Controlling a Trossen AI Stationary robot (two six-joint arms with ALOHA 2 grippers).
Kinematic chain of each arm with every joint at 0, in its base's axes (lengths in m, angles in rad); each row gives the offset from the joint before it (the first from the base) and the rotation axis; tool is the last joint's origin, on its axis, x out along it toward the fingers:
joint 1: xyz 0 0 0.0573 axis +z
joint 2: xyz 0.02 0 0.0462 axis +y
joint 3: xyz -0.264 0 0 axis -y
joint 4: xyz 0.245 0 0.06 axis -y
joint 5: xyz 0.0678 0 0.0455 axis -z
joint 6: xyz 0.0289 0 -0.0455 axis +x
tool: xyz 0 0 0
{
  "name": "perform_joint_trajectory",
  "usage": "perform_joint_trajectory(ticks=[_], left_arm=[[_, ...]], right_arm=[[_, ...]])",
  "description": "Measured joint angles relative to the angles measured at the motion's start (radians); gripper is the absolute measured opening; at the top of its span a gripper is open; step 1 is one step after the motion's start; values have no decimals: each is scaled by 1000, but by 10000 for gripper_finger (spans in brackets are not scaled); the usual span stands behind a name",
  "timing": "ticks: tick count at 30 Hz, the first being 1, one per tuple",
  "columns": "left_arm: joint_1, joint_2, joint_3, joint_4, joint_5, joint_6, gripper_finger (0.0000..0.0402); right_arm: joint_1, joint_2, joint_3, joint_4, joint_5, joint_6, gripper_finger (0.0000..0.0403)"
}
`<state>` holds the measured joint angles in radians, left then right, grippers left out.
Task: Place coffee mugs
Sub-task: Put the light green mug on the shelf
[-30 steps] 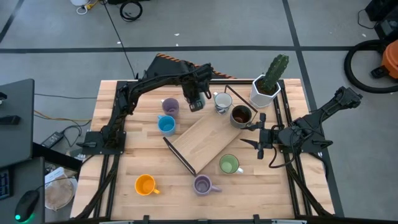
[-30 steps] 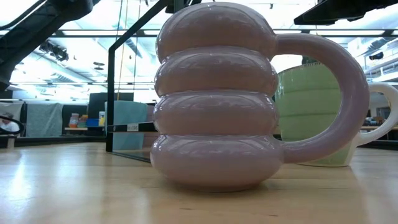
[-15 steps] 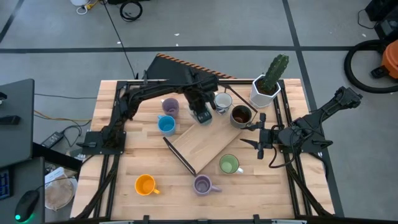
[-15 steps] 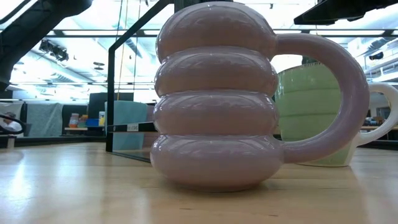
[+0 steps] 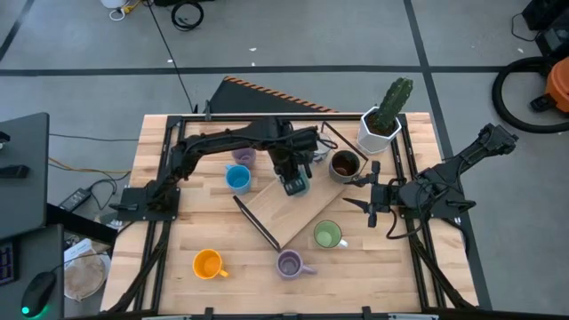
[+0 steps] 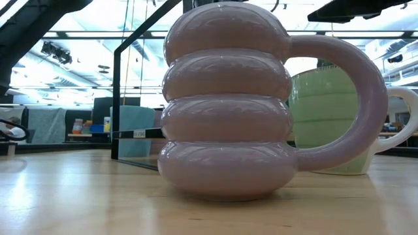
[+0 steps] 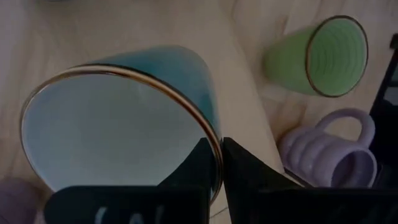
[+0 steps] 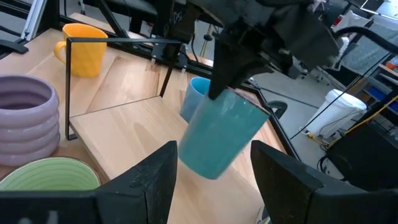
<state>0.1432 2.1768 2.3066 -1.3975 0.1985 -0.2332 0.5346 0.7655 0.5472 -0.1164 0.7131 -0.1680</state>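
The left gripper (image 5: 294, 184) pinches the rim of a teal mug (image 8: 225, 132) above the board (image 5: 293, 203), which holds only two mugs, so most mugs seem unplaced; the right gripper (image 5: 360, 203) waits spread at the right.

Jaws pinch teal mug (image 7: 124, 130) rim near green mug (image 7: 323, 57)

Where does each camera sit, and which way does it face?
High: overhead, straight down on the table; both arms show, left gripper holding the teal mug.
Low: tabletop level, facing the lilac mug, green mug behind; arm parts up top.
Left wrist: on left arm, past its fingers clamped on the mug's rim.
Right wrist: on right arm, over the open right gripper across the board.
Both wrist views share all three mugs.
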Motion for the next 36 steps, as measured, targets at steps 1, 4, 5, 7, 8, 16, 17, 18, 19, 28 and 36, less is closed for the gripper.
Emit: perform_joint_trajectory(ticks=[1, 4, 5, 7, 8, 16, 17, 18, 19, 28, 36], left_arm=[[1, 2, 0, 0, -14, 1, 25], [11, 4, 0, -6, -75, 6, 25], [15, 4, 0, -1, -88, 8, 25], [22, 4, 0, 13, -110, 16, 25], [24, 4, 0, 10, -118, 25, 25], [26, 22, -44, 25, -117, 61, 25], [27, 24, -42, 40, -114, 61, 25], [29, 27, -42, 54, -115, 65, 25], [31, 31, -42, 55, -117, 72, 25], [33, 36, -42, 73, -132, 89, 37], [31, 38, -43, 106, -135, 143, 42]], right_arm=[[0, 0, 0, 2, 0, 0, 210], [0, 0, 0, 4, 0, 3, 210], [0, 0, 0, 3, 0, 5, 210], [0, 0, 0, 3, 0, 6, 210], [0, 0, 0, 2, 0, 6, 210], [0, 0, 0, -17, 0, 16, 210], [0, 0, 0, -17, 0, 18, 210], [0, 0, 0, -19, 0, 19, 210], [0, 0, 0, -20, 0, 19, 210], [0, 0, 0, -20, -1, 19, 210], [0, 0, 0, -21, -1, 19, 210]])
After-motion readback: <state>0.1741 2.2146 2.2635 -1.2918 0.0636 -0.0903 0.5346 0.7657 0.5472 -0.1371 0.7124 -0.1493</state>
